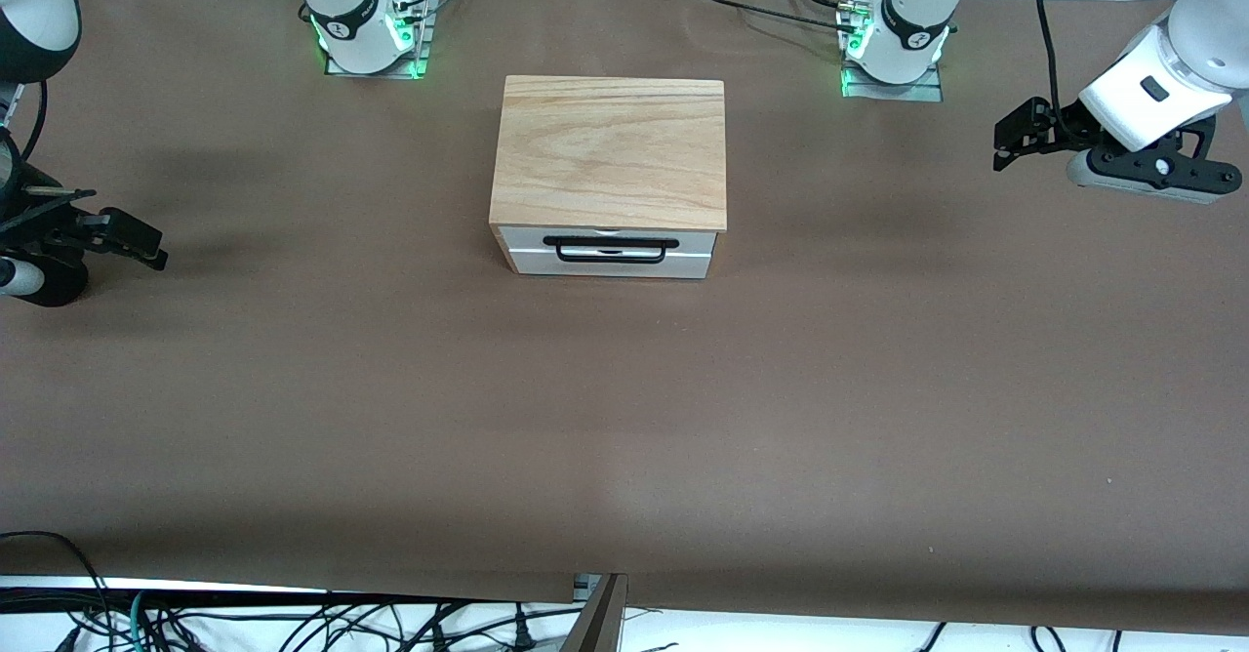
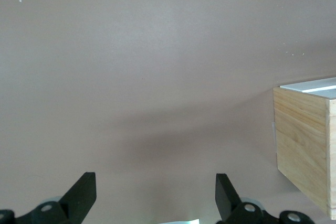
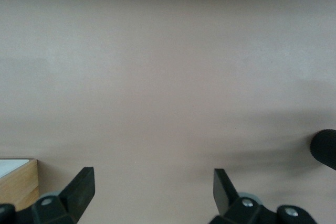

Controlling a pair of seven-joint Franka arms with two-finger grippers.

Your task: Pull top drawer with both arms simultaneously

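Top drawer (image 1: pixel 605 252), the wide shallow one with the white front panel and long black metal bar handle (image 1: pixel 612 248), is sitting fully shut under the pale wood-grain cabinet top slab (image 1: pixel 610 149). The cabinet is standing mid-table on the brown paper-covered table (image 1: pixel 624 418), its front facing the front camera, roughly between my two bases.

Nothing of the pull is done yet, as I am judging it. No wood floor of the drawer is showing; the panel is lying flush with the cabinet face.

My left gripper (image 1: pixel 1010 140) is hanging over bare table at the left arm's end, well apart from the cabinet, fingers (image 2: pixel 84 190) spread wide on nothing. Its wrist view is catching only a wooden side corner of the cabinet.

My right gripper (image 1: pixel 132 239) is hanging over bare table at the right arm's end, equally far off, fingers (image 3: pixel 83 187) also spread and empty.

Left to do, by my reckoning: bringing both grippers in to the bar handle, closing on it one toward each end, and drawing it out toward the front camera together.
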